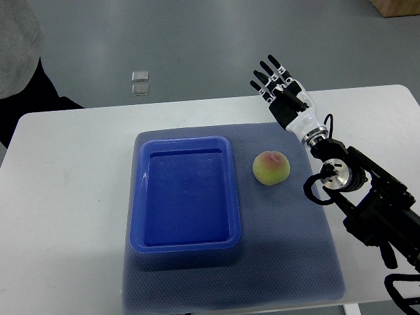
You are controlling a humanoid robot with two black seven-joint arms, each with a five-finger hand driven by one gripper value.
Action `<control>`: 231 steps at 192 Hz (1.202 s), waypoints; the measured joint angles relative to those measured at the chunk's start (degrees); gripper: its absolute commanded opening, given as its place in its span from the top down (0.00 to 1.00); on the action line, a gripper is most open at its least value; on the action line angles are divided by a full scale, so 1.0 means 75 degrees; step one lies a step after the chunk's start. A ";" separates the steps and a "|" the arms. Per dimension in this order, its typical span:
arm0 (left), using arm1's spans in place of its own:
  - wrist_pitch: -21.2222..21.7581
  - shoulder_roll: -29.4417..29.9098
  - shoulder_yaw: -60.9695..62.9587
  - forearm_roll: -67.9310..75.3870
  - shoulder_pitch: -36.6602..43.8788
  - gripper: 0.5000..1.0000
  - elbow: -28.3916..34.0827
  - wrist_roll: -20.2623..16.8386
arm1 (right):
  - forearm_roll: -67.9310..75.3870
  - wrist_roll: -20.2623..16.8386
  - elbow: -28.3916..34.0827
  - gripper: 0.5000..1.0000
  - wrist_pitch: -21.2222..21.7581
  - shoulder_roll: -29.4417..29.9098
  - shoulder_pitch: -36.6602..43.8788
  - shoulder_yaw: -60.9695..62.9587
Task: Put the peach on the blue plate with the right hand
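Observation:
A peach (pixel 272 168), yellow-green with a pink blush, lies on the grey-blue mat just right of the blue plate (pixel 185 141), a rectangular tray that holds nothing. My right hand (pixel 276 84) is above the far right part of the table, beyond and slightly right of the peach, well apart from it. Its fingers are stretched out and hold nothing. The right arm comes in from the lower right. The left arm is out of view.
The grey-blue mat (pixel 289 243) covers the middle of the white table (pixel 65 197). A person in grey and black (pixel 20 59) stands at the far left corner. Two small clear squares (pixel 140 82) lie on the floor beyond the table.

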 measured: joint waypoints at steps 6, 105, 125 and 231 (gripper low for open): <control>0.0000 0.0000 0.0000 0.0000 -0.0002 0.00 0.0000 0.0000 | -0.0418 -0.0002 0.0008 0.14 0.0000 -0.0113 0.0105 -0.0193; -0.0013 0.0000 0.0000 0.0025 -0.0018 0.00 -0.0019 0.0001 | -0.3672 -0.0035 0.0039 0.14 0.1263 -0.2652 0.5071 -0.7790; -0.0013 0.0000 0.0000 0.0030 -0.0042 0.00 -0.0024 0.0000 | -0.3672 -0.0230 0.0084 0.14 0.1918 -0.2682 0.6032 -0.8870; -0.0013 0.0000 -0.0003 0.0017 -0.0047 0.00 -0.0022 0.0000 | -0.3725 -0.1074 0.0700 0.14 0.2150 -0.2420 0.6872 -1.0710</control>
